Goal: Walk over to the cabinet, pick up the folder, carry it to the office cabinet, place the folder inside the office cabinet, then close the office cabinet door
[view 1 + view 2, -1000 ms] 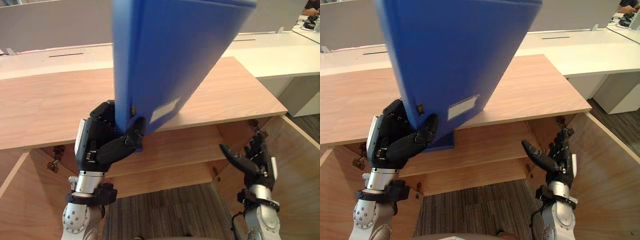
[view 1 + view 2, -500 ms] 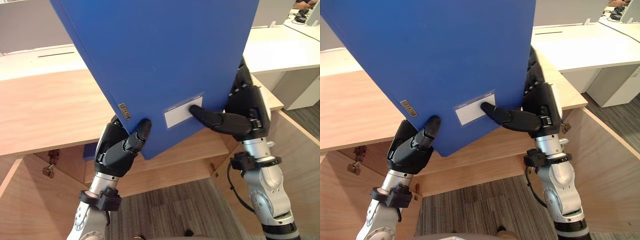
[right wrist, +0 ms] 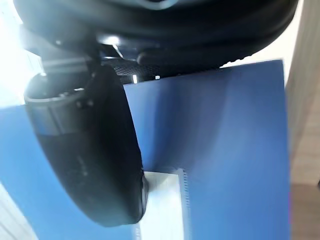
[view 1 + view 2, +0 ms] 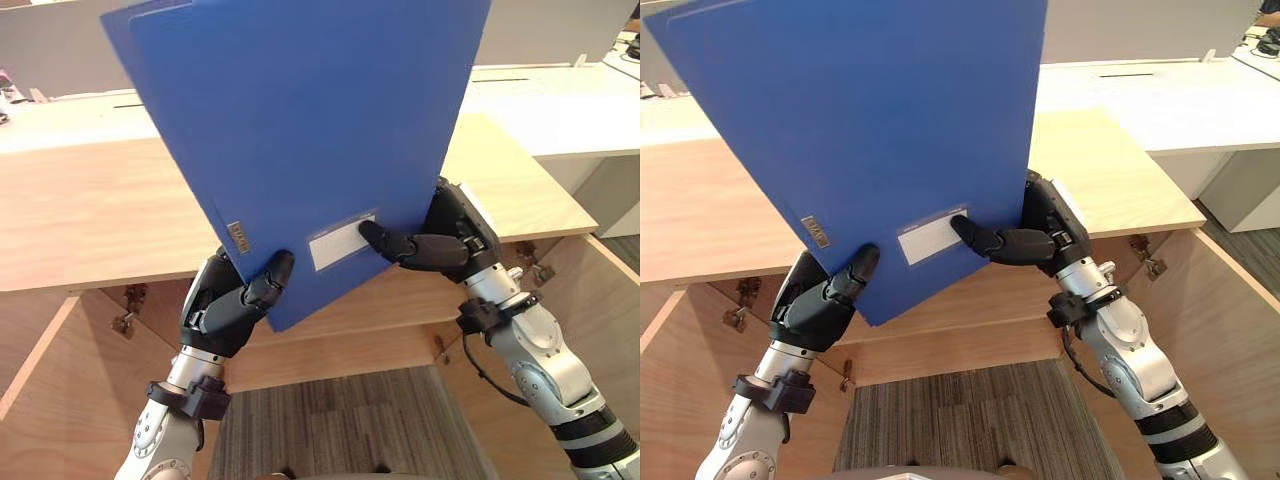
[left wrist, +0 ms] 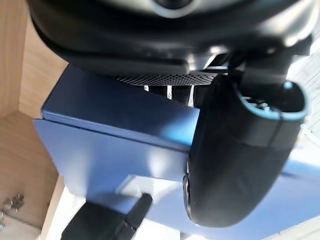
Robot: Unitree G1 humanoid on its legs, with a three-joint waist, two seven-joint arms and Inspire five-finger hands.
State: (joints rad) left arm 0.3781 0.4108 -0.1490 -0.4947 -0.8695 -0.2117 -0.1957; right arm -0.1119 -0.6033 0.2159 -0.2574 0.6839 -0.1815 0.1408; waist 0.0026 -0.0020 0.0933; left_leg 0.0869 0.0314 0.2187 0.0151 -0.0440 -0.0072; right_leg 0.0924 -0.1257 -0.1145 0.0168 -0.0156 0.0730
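I hold the blue folder up in front of me with both hands, its broad face turned toward me and tilted, so that its lower corner points to about 6 o'clock. My left hand grips that lower edge at about 7 o'clock on the folder, forearm rising steeply from below. The thumb is pressed flat on the front face just under a small metal tag, and the fingers are curled behind, pinching the cover. My right hand comes in at about 4 o'clock with the wrist bent inward. Its thumb lies across the front with its tip touching the white label, and its fingers wrap round the folder's right edge to the back, clamped on it. The folder is clear of the wooden worktop behind it. Below the worktop the office cabinet stands open, with one door swung out at 4 o'clock and the other at 8 o'clock. Grey carpet lies at 6 o'clock, and a white desk stands at 2 o'clock.
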